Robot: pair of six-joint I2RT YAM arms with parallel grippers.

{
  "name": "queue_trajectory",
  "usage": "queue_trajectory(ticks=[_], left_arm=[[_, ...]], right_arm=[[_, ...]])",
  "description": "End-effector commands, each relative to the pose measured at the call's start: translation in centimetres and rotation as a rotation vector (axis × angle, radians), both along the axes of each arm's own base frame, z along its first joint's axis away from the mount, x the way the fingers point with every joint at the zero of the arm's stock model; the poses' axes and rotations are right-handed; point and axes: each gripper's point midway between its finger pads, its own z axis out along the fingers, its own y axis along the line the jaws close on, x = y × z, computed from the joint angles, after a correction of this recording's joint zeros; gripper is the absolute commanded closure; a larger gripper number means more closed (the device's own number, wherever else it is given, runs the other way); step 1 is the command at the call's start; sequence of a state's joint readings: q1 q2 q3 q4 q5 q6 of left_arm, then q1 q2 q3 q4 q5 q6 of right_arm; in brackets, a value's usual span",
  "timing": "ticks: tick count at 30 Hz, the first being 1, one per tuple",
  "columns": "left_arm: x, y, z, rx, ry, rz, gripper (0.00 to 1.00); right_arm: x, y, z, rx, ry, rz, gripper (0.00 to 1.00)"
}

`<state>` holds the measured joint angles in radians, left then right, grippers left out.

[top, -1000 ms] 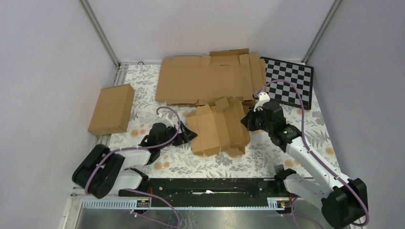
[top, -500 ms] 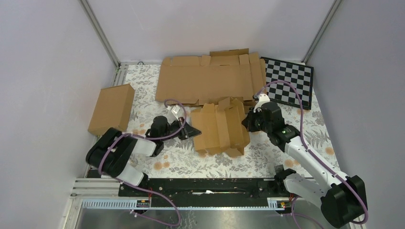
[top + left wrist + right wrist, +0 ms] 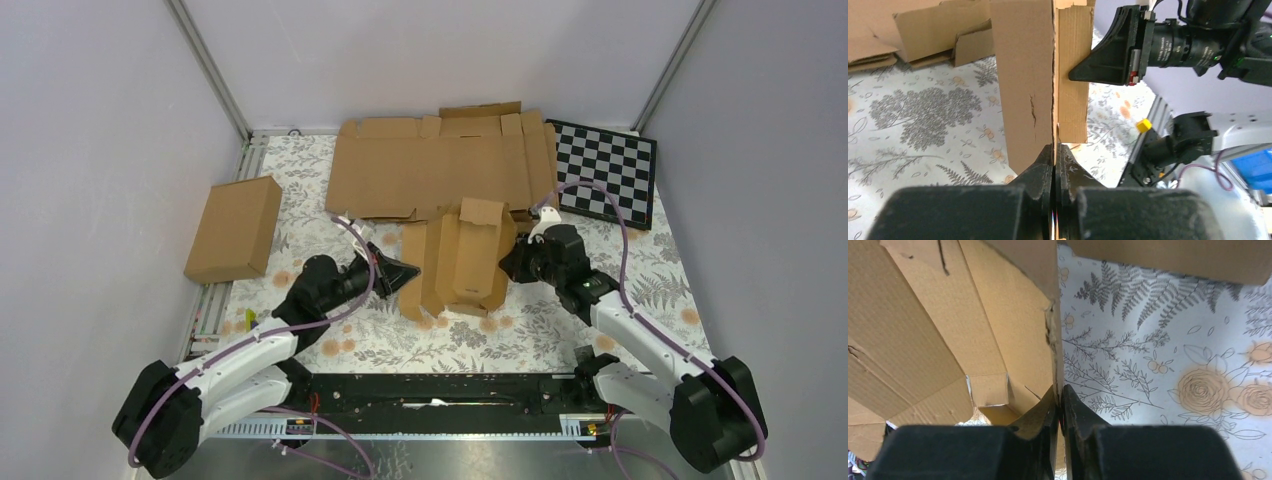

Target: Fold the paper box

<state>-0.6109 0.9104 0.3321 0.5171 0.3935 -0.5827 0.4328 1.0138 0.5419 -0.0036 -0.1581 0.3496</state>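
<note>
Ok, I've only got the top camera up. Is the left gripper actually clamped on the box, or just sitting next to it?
Observer: Clamped. The left wrist view shows the left gripper pinched shut on the near edge of an upright panel of the paper box.
Operator: And the right one?
Observer: The right wrist view shows the right gripper with a thin cardboard edge running down between its nearly closed jaws.
Operator: Any damage to the cardboard?
Observer: A small crack shows on the panel face just above the left gripper.
</note>
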Motion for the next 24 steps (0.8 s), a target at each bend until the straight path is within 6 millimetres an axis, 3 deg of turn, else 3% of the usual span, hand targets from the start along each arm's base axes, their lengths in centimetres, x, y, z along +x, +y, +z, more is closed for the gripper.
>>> queue_trajectory(ticks=[1,8,16,24], left_arm=[[0.8,0.7,-0.4,0.068,-0.143,0.102,1.0],[-1.8,0.1,-1.3,0.088,-0.229,0.053,1.0],[-3.3,-0.5,-0.4,-0.011,-0.231,0.027,1.0],[-3.8,-2.5,0.8,-0.046,-0.244,0.009,1.0]], right_arm=[[0.5,1.5,-0.2,0.094,-0.021,0.018,0.84],[-0.8,1.0,-1.3,0.107,-0.058,0.029,0.62],[-2.5,-0.2,-0.6,0.117,-0.093,0.004,0.51],[-2.7,-0.1,-0.8,0.178,-0.073,-0.065,0.5]])
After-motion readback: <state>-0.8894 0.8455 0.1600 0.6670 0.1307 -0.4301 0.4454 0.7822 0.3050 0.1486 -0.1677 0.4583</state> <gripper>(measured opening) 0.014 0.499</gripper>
